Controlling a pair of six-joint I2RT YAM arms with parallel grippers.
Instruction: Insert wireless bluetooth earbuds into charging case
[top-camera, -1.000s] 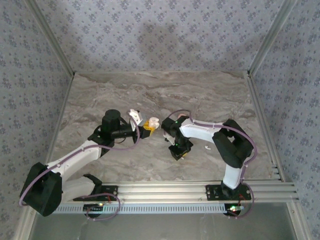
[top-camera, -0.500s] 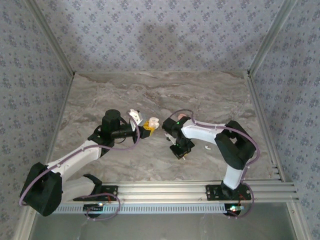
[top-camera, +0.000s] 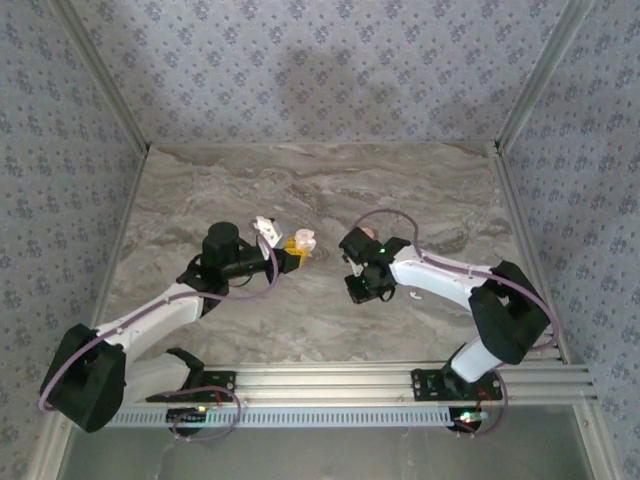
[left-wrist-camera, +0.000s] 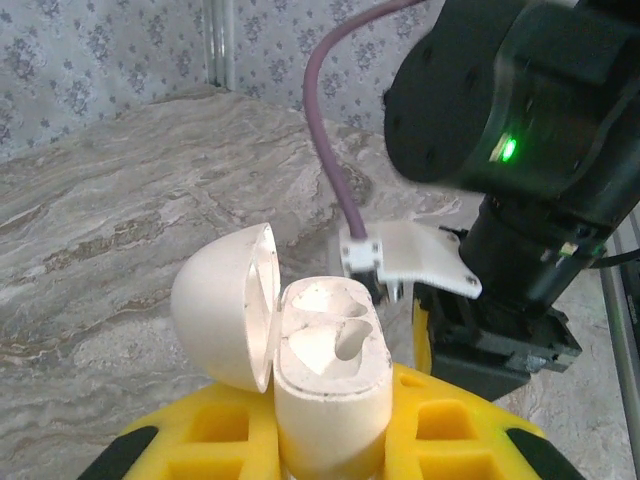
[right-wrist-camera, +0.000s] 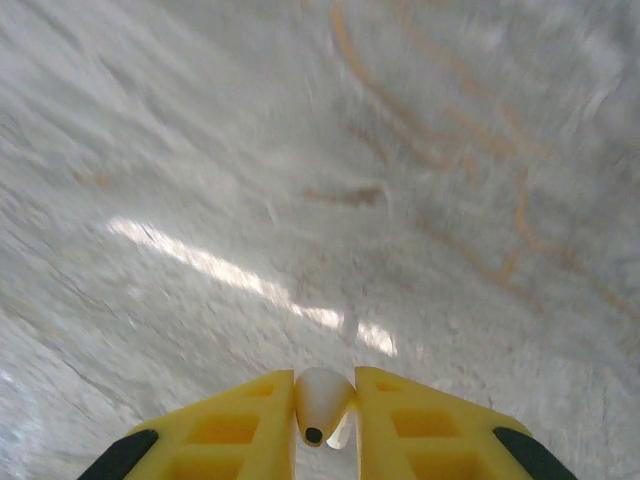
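Marble-veined counter (top-camera: 300, 190), wallpapered walls. My left pincer (left-wrist-camera: 330, 425) clamps the open charging case (left-wrist-camera: 325, 350), its sockets apparently empty. My right pincer (right-wrist-camera: 325, 402) grips one earbud (right-wrist-camera: 320, 392), apart from the case. I judge insertion not yet begun.

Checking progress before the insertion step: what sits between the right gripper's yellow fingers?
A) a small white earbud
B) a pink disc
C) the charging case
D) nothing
A: the right wrist view shows the right gripper shut on a small white earbud, while the left gripper holds the open charging case.
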